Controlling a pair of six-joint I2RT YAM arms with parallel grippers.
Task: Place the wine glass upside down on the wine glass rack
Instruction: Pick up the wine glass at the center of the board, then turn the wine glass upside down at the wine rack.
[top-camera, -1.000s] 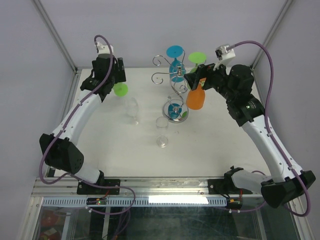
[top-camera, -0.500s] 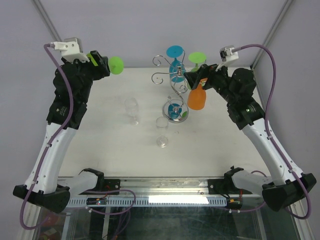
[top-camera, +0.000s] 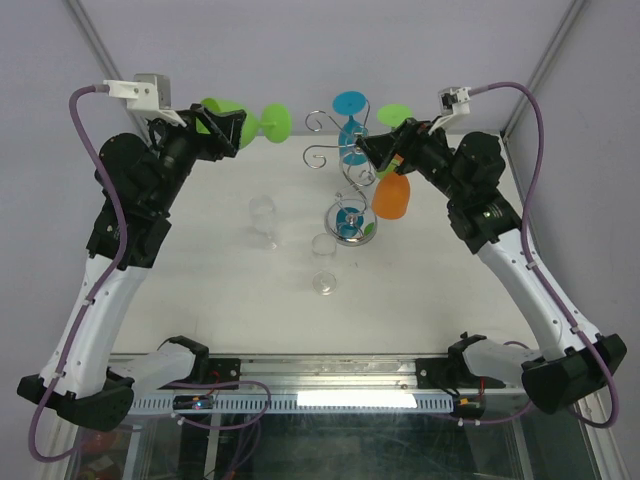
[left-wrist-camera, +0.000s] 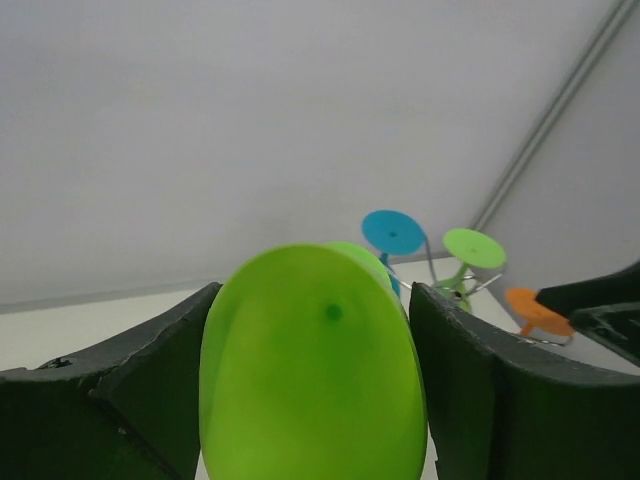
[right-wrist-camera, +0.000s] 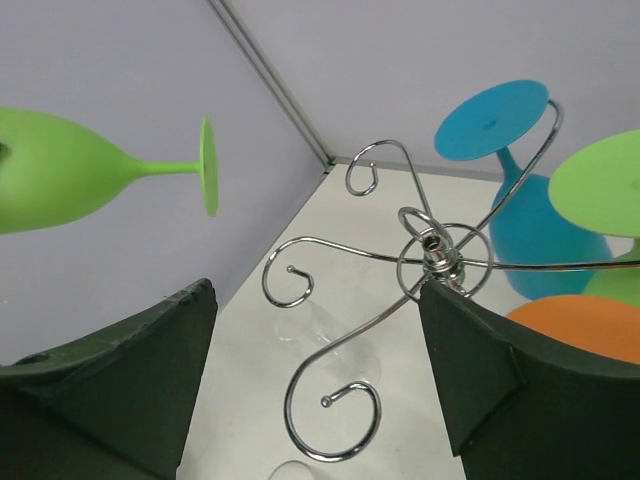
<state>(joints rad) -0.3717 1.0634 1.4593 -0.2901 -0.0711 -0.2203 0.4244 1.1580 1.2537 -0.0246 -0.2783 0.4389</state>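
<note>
My left gripper (top-camera: 215, 130) is up high at the far left, jaws closed around the bowl of the green wine glass (left-wrist-camera: 310, 370), a finger pressed on each side. The glass lies on its side in the air, foot pointing right toward the wine glass rack (right-wrist-camera: 437, 252), well apart from it. The rack stands far centre on the worktop (top-camera: 200, 300), with a blue glass (top-camera: 350, 105), a second green glass (top-camera: 393, 115) and an orange glass (top-camera: 392, 198) hanging upside down on its right-hand arms. My right gripper (top-camera: 370, 150) hovers at the rack's top, jaws spread wide and holding nothing; the nearest chrome scroll may lie between them or just beyond, hard to tell. Two clear glasses (top-camera: 264, 215) stand upright on the worktop near the rack.
</note>
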